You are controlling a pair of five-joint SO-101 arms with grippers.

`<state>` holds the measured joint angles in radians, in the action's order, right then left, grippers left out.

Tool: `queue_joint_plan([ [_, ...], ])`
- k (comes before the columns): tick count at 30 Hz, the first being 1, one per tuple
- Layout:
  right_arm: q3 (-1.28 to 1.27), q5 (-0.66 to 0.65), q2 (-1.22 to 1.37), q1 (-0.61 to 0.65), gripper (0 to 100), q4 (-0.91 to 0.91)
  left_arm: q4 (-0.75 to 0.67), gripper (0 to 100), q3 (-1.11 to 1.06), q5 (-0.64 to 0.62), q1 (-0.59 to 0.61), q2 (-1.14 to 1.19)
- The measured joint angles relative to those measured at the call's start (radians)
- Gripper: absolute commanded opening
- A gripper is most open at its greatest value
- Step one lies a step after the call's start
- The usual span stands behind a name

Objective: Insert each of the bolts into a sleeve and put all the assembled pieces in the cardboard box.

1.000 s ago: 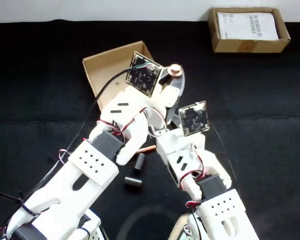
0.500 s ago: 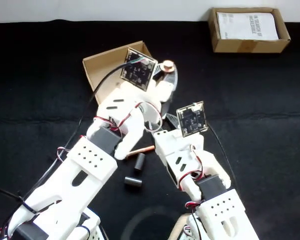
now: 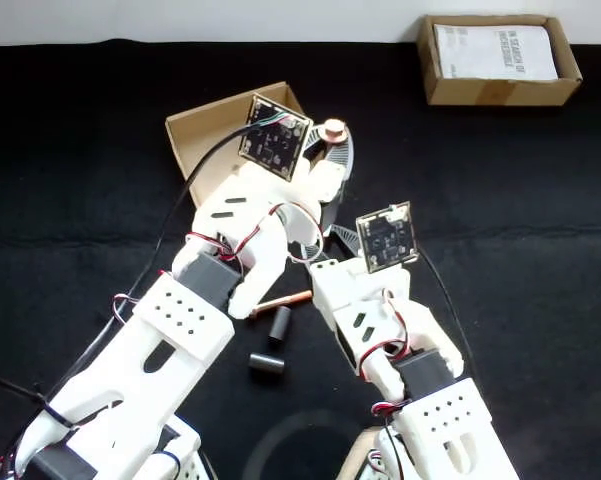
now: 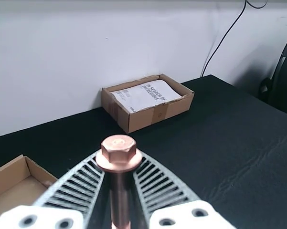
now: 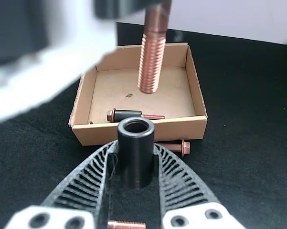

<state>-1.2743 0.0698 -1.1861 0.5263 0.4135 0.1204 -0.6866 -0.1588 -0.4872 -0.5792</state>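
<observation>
My left gripper (image 4: 118, 168) is shut on a copper bolt (image 4: 118, 150), held upright with its hex head on top; from above, the head (image 3: 332, 130) stands just right of the open cardboard box (image 3: 205, 135). The bolt's threaded end (image 5: 152, 57) hangs in the air a little above and beyond a black sleeve (image 5: 135, 155). My right gripper (image 5: 135, 145) is shut on that sleeve, which stands upright with its bore facing up. In the box (image 5: 133, 130) lies one assembled bolt and sleeve (image 5: 126, 115).
A loose bolt (image 3: 283, 299) and two black sleeves (image 3: 279, 323) (image 3: 266, 363) lie on the black table between the arms. Another bolt (image 5: 174, 147) rests by the box's near wall. A second box holding a paper (image 3: 498, 60) stands at the back right.
The left gripper has carried the bolt a little to the left and toward the back, closer to the box corner. The right gripper with its sleeve has barely shifted.
</observation>
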Motion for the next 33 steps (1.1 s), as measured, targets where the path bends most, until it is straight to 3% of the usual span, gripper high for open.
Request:
queue_joint_plan([
  [8, 0.000, 0.000, 0.000, -0.017, 0.7, 0.000, 0.058, 1, 0.000, -0.109, 0.000, 0.000],
  [33, 0.000, 0.000, 0.000, -0.018, 0.7, 0.000, 0.063, 1, 0.000, -0.114, -0.018, 0.000],
])
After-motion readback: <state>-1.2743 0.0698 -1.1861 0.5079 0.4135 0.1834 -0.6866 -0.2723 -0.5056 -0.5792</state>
